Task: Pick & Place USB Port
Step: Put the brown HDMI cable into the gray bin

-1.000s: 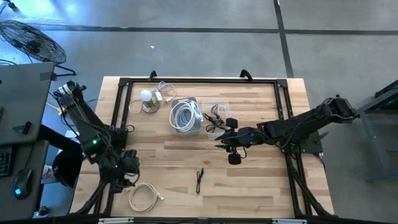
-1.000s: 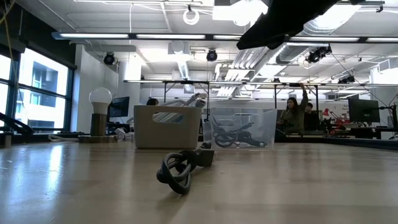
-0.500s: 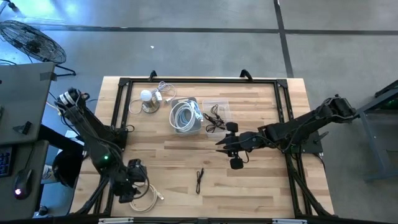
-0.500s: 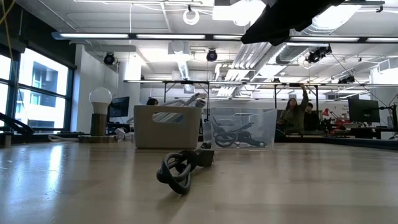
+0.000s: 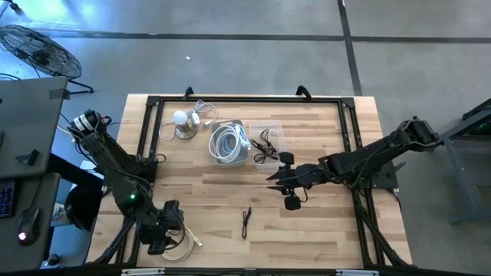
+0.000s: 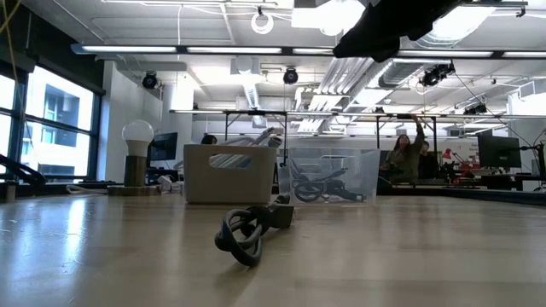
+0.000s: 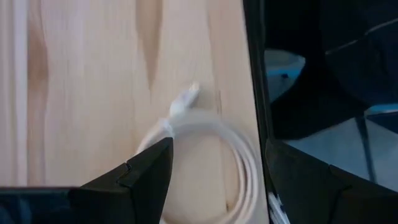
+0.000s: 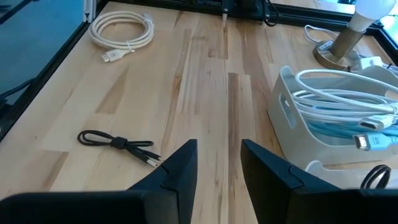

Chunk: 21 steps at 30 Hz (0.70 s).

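A white coiled USB cable (image 5: 179,244) lies flat near the table's near-left corner. My left gripper (image 5: 159,232) is open just above it. In the left wrist view the coil (image 7: 208,158) and its plug (image 7: 185,101) show between the spread fingers of my left gripper (image 7: 219,186). A short black bundled cable (image 5: 246,222) lies near the table's middle, also in the low view (image 6: 252,230) and the right wrist view (image 8: 118,142). My right gripper (image 5: 281,181) is open and hovers beside the bins, above the table, as my right gripper (image 8: 217,167) shows in its own view.
A white bin (image 5: 230,142) holds white and blue cables, and a clear bin (image 5: 267,139) holds black ones; both stand at the far middle. A lamp with a bulb (image 5: 182,123) stands left of them. A black frame (image 5: 149,153) runs around the table's edges.
My left gripper has moved toward the table's near edge and now stands over the white coiled cable. The cables and bins have stayed where they were.
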Available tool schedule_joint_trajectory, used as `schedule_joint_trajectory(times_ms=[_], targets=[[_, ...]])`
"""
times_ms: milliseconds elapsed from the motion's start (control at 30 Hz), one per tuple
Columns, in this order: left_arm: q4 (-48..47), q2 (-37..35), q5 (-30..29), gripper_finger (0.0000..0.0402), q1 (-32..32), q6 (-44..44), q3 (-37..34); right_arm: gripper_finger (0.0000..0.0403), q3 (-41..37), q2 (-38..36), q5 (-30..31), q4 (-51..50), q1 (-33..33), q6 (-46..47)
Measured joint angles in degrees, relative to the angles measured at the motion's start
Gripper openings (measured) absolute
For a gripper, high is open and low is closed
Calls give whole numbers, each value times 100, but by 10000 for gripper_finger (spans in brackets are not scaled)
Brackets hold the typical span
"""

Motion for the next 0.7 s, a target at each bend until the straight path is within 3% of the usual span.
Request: schedule_joint_trajectory(times_ms=[300,700], targets=[[264,-2,-267,253,2,342,0,116,0,0,2,0,12,-13],[55,101,-297,253,7,-550,2,116,0,2,2,-2,12,-45]])
